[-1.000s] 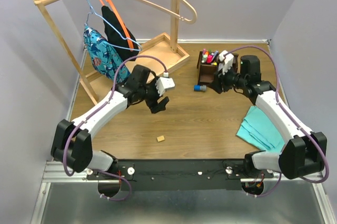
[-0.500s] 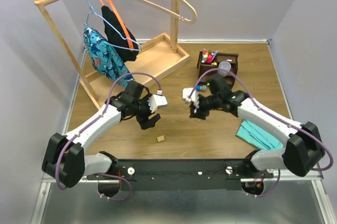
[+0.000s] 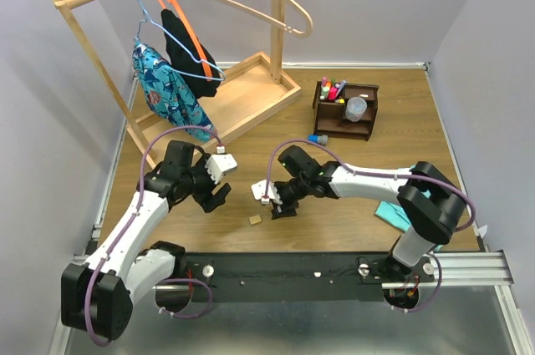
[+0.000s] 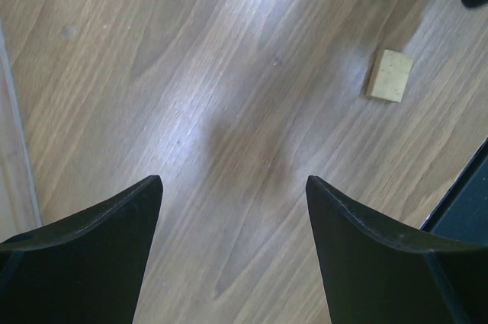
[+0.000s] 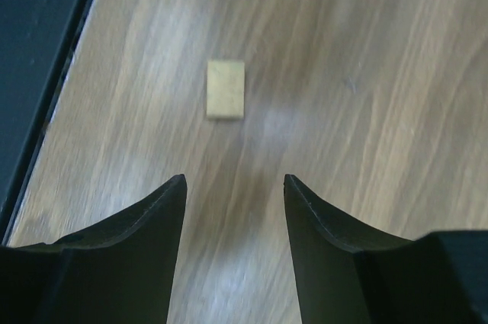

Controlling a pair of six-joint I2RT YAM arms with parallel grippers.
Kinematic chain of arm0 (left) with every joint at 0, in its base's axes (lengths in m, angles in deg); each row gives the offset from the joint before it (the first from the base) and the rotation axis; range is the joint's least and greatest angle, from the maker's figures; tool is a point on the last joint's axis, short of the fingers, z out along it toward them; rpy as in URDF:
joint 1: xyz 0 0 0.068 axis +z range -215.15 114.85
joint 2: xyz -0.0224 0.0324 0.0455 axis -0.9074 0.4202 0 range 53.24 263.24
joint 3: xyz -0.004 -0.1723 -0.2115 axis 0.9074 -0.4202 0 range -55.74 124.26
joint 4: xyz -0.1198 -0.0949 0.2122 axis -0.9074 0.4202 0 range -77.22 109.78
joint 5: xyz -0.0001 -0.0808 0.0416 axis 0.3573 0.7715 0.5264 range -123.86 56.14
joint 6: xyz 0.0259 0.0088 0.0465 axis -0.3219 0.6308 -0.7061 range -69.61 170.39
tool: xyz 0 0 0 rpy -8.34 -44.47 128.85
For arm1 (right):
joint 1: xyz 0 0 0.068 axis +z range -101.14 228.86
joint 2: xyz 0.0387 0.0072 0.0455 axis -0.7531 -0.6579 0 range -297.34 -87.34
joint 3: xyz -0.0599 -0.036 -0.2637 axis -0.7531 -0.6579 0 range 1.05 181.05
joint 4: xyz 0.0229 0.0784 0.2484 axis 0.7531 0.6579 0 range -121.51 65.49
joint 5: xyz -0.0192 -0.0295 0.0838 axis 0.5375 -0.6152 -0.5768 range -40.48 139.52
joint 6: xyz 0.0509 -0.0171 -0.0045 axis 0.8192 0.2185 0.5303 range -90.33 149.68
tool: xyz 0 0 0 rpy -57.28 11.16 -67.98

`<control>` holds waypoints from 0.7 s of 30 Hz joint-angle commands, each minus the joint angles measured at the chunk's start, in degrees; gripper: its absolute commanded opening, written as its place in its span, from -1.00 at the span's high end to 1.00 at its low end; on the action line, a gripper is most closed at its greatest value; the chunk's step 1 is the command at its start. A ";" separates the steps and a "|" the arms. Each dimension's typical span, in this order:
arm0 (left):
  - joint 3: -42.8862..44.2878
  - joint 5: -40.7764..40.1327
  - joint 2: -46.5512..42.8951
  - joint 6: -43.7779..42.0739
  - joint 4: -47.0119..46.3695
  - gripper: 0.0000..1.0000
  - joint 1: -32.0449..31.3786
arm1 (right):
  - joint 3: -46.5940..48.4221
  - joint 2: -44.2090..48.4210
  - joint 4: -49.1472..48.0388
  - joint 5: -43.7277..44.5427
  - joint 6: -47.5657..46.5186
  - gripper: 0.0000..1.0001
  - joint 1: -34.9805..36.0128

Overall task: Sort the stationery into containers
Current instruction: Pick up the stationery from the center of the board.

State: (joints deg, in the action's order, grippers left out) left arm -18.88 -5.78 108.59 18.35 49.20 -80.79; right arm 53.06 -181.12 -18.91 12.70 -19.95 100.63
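A tan eraser cube (image 3: 255, 220) (image 4: 389, 75) (image 5: 226, 88) lies alone on the wooden table near the front edge. My right gripper (image 3: 276, 205) (image 5: 235, 178) hovers just right of it, open and empty, with the eraser straight ahead of its fingertips. My left gripper (image 3: 216, 196) (image 4: 232, 179) is open and empty a little to the eraser's left. The dark brown organizer (image 3: 345, 109) stands at the back right with coloured pens (image 3: 333, 89) in it and a grey cup (image 3: 357, 108). A blue-capped marker (image 3: 318, 139) lies in front of the organizer.
A wooden clothes rack with hangers and garments (image 3: 171, 79) fills the back left, on its pale base tray (image 3: 242, 88). A teal cloth (image 3: 393, 211) lies under the right arm. The black front rail (image 5: 38, 49) runs close to the eraser.
My right arm has swung from the organizer down to the table's near middle, stopping beside the eraser. My left arm has drawn back toward the near left.
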 commanded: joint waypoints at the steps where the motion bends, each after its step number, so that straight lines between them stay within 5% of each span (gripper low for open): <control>1: -0.30 0.84 -3.40 -1.37 2.42 -0.69 3.33 | 2.92 -3.69 -5.57 -3.43 -0.65 -0.21 2.63; 21: -1.80 0.58 -9.30 -1.81 2.51 -0.71 6.06 | 3.01 -8.79 -7.76 -1.07 1.99 -0.10 6.06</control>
State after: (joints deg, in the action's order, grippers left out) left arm -20.59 -5.85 99.52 16.91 51.91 -75.22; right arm 56.89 -189.82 -25.86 10.87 -19.19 106.16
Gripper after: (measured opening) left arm 0.853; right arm 0.550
